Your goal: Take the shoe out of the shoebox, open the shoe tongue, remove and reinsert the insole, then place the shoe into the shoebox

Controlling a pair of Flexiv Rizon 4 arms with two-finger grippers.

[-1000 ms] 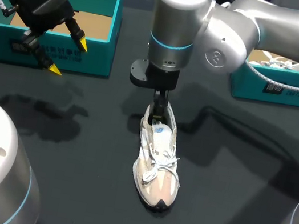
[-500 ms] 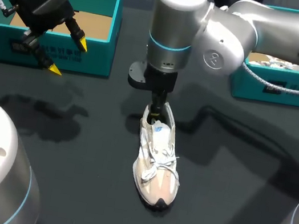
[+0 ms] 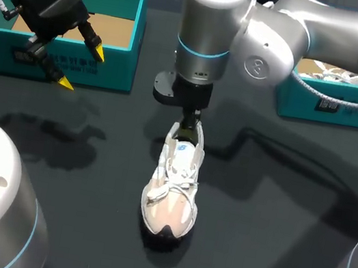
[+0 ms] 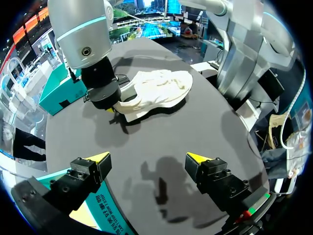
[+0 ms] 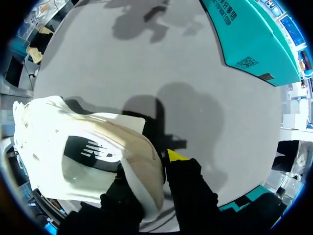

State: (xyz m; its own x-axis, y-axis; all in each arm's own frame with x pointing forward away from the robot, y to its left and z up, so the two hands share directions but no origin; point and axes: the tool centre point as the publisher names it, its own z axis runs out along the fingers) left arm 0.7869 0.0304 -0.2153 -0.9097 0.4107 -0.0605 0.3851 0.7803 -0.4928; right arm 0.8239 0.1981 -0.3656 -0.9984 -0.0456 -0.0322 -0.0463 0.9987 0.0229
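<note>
1. Head view: shoe [image 3: 168, 205] is seen out of the box, on the dark table [image 3: 273, 227] near its middle; toe is turned twd the camera, heel twd the R arm; whether the sole is fully set down cannot be told.
2. R gripper [image 3: 191, 126] is clamped on the heel collar [image 5: 142, 161]; in R wrist view one finger is seen inside the shoe and the yellow-tipped one outside, w/ the collar pinched between.
3. L gripper [image 3: 83, 69] is held spread wide w/ nothing in it, above the front wall of the teal shoebox [image 3: 117, 71] at the L side; it is well apart from the shoe.
4. 2nd teal box [image 3: 349, 112], w/ white contents, is seen at the R side.
5. Step, as judged: take-out is done; shoe is being gripped by the heel for the lift into the shoebox; insole work is already over.
6. Next move, as judged: shoe is to be lifted by the heel and carried to the R side box by R gripper, while L is kept where it is.
</note>
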